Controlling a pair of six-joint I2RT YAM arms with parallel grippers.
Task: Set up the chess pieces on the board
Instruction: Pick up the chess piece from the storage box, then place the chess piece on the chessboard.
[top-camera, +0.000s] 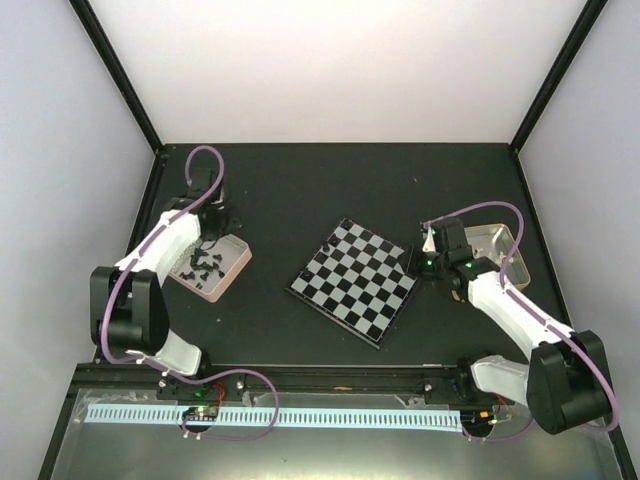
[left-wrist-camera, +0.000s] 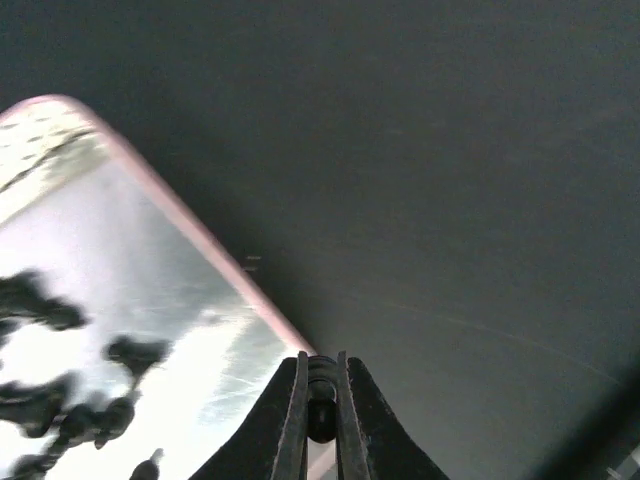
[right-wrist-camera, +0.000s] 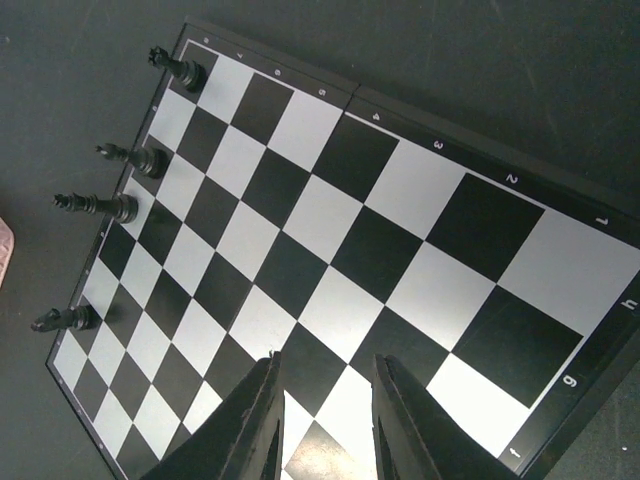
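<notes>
— Many chess pieces (left-wrist-camera: 135, 352) lie in the pink tin (left-wrist-camera: 180, 215) at the lower left. What could go wrong?
— The left end effector (left-wrist-camera: 321, 362) is clenched just past the tin's rim. It looks like one small black piece (left-wrist-camera: 321, 405) is pinched in it. It's tiny, so it could slip out.
— And the middle?
— The board (top-camera: 355, 280) has four black pieces (right-wrist-camera: 135, 157) standing along its left side. A bump would knock them over.
— The right end effector (right-wrist-camera: 328, 365)?
— Released and empty. It hangs over the board, well apart from those four.
</notes>
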